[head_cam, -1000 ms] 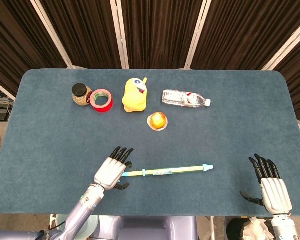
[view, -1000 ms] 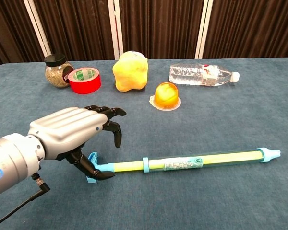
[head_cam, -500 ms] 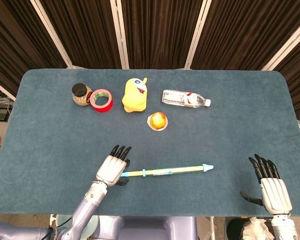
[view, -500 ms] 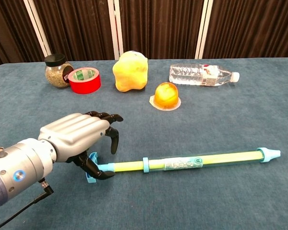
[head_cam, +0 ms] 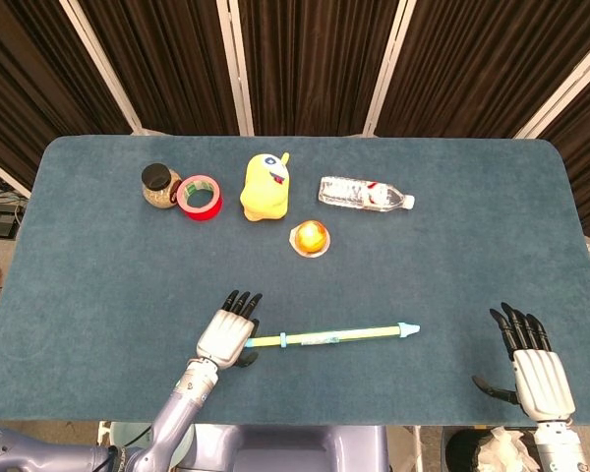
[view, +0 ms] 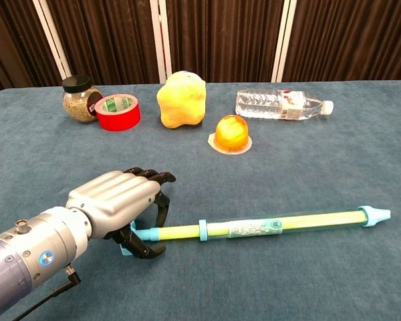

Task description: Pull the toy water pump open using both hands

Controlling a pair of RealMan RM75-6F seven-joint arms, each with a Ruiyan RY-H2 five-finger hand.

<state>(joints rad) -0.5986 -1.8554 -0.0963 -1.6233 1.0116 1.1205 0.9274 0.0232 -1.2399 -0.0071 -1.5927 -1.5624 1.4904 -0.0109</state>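
Note:
The toy water pump (head_cam: 329,338) (view: 254,227) is a long yellow-green tube lying across the near table, with a blue tip (view: 376,215) at the right and a blue handle (view: 129,235) at the left. My left hand (head_cam: 228,334) (view: 120,200) lies over the handle end. Its fingers curl over the handle from above and its thumb comes in from below, but it does not yet grip the handle. My right hand (head_cam: 531,364) hovers palm down over the table's near right corner with fingers spread, well away from the blue tip. It does not show in the chest view.
Along the far side stand a jar (head_cam: 158,185), a red tape roll (head_cam: 200,197), a yellow soft toy (head_cam: 265,187), an orange jelly cup (head_cam: 311,238) and a lying water bottle (head_cam: 365,194). Blue cloth table (head_cam: 452,275).
My left hand has sunk onto the pump's handle and drawn its thumb and fingers closer around it. The pump and my right hand have not moved.

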